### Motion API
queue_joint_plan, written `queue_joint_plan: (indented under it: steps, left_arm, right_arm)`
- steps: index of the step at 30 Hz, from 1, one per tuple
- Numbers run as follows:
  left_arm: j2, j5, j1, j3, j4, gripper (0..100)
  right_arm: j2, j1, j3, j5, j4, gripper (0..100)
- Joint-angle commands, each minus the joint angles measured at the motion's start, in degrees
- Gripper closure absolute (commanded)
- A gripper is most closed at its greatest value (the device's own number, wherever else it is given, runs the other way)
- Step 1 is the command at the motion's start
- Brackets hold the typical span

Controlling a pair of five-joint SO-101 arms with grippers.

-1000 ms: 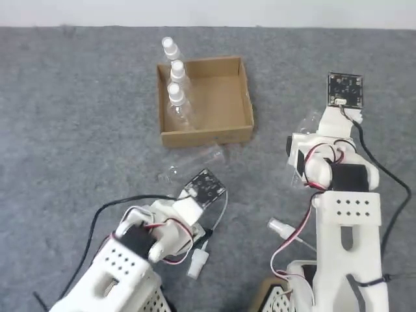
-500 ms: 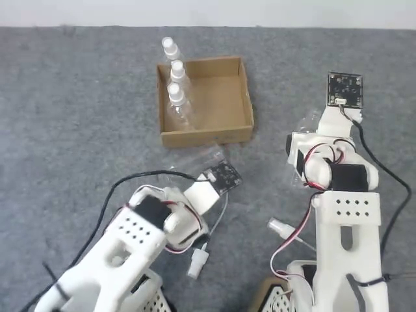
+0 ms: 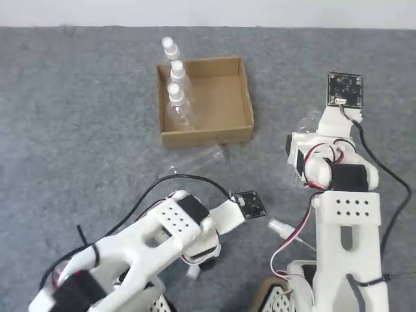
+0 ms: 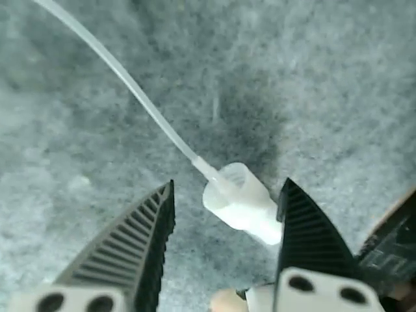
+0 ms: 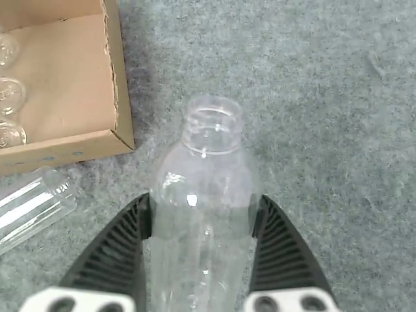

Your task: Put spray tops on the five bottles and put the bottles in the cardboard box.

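A white spray top [image 4: 244, 207] with a long thin tube lies on the grey carpet between the spread fingers of my left gripper [image 4: 227, 188], which is open and close above it. My right gripper [image 5: 203, 208] is shut on a clear bottle [image 5: 205, 182] with no top, held tilted with its neck leaning forward; from above this bottle [image 3: 307, 127] shows beside the right arm. The cardboard box [image 3: 218, 135] holds three bottles with spray tops [image 3: 177, 91] along one wall. Another clear bottle [image 3: 201, 158] lies on its side in front of the box.
A second spray top [image 3: 281, 227] with its tube lies on the carpet by the right arm's base. The left arm [image 3: 169, 234] stretches across the near middle. Open carpet lies to the left of the box and behind it.
The left arm has drawn back and turned its wrist, its fingers moving over the spray top on the carpet. The right arm and its bottle have not moved.
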Motion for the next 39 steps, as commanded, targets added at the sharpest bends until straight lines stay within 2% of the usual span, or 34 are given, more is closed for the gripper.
queue_joint_plan:
  steps: [1,5,12,24,31,39]
  left_arm:
    - [3.9,-0.5,0.4,-3.5,-1.1,76]
    - [8.4,-0.4,0.4,-3.0,-5.3,81]
    - [7.6,-0.4,0.7,-3.5,-5.5,96]
    - [-13.2,-0.4,0.4,-3.8,4.0,96]
    - [-23.8,-0.2,0.3,-3.7,6.5,96]
    - [-34.7,-0.1,-8.4,-6.4,8.3,96]
  right_arm:
    - [-2.0,1.1,-1.0,0.4,-1.2,99.0]
    - [-2.0,1.1,-1.0,0.4,-1.1,99.0]
    - [-2.0,1.1,-0.5,0.4,-1.5,99.0]
    - [-2.0,1.1,-0.5,0.4,-1.5,98.9]
    - [-2.0,1.2,-0.4,0.4,-1.5,98.9]
    - [-2.0,1.2,-0.4,0.4,-1.5,98.9]
